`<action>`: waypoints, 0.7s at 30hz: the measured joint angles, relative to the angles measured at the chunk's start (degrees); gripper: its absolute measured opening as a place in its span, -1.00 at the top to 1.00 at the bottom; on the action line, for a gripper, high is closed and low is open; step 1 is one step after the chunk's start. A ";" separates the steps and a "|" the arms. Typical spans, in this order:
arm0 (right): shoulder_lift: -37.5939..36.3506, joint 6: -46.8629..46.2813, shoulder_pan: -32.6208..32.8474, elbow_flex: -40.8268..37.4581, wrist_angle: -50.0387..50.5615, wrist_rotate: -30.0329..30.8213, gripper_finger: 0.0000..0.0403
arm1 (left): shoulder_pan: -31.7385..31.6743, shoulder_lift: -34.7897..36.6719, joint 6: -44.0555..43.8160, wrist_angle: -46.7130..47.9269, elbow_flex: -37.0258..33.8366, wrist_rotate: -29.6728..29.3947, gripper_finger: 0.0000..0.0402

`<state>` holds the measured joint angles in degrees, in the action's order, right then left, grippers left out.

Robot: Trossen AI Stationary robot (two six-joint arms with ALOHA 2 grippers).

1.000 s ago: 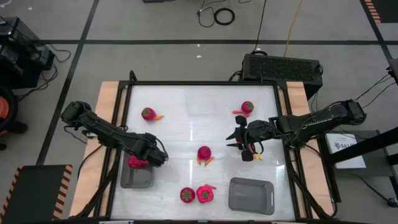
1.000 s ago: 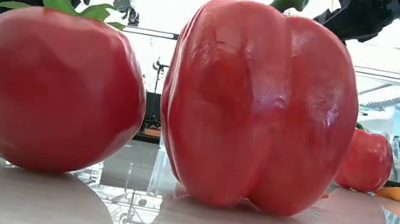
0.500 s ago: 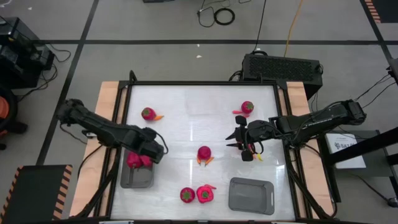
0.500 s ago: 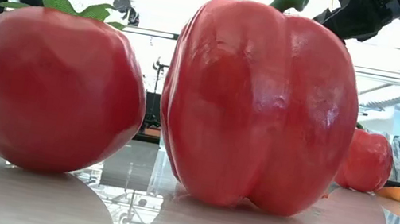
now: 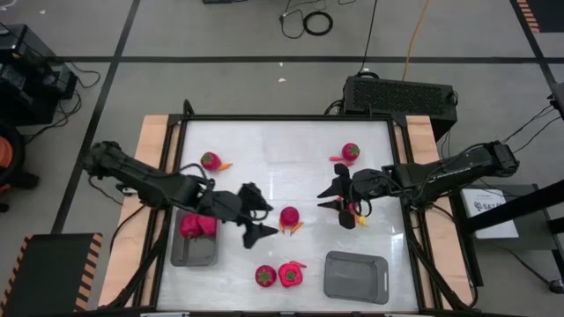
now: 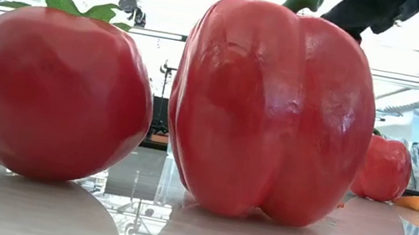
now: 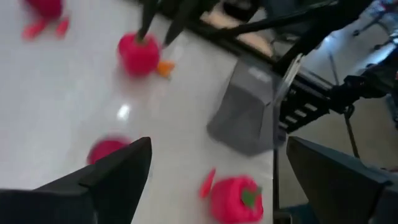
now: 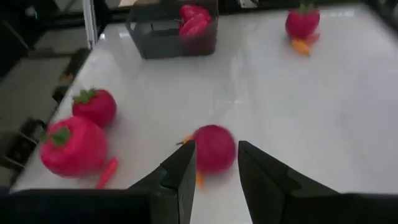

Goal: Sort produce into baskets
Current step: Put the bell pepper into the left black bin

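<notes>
Produce (image 5: 289, 217) at the table's middle lies just beside the left tool (image 5: 256, 211), whose fingers are spread wide.

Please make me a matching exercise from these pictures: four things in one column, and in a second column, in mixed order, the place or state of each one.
Things:
1. left grey bin
2. right grey bin
3. left gripper
4. black box

Places or states:
a. open, above the white table
b. beyond the table's far edge
c. holds magenta peppers
d. no produce seen inside

Pairs: 1-c, 2-d, 3-a, 4-b
</notes>
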<state>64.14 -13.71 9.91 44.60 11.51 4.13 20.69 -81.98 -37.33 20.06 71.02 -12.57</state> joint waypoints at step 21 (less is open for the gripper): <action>-1.60 -18.65 -3.19 7.44 43.41 10.54 0.08 | 2.60 -22.76 11.07 7.99 23.04 1.64 -0.89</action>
<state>62.54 -32.36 6.73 52.04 54.92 14.68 23.28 -104.75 -26.26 28.04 94.07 -10.94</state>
